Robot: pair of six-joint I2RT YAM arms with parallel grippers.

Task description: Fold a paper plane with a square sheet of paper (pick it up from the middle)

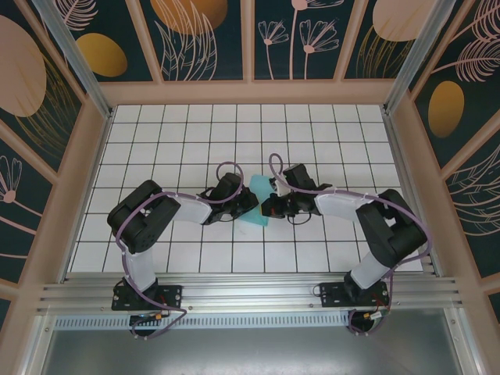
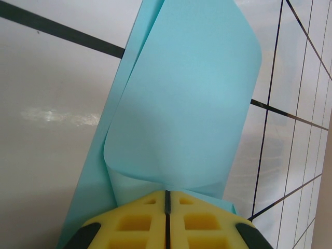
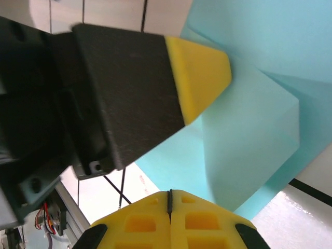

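Note:
The square sheet of paper, light turquoise and partly folded over, is held just above the white grid table at its middle, between my two grippers. My left gripper is shut on it. In the left wrist view the sheet curls up and away from the closed yellow jaws of that gripper. My right gripper meets the sheet from the right. In the right wrist view its jaws are shut on the lower edge of the layered paper. The left gripper's yellow-tipped finger crosses above.
The white grid table is fenced by wooden frame walls at the back and sides. An aluminium rail with both arm bases runs along the near edge. Open tiles lie all around the grippers.

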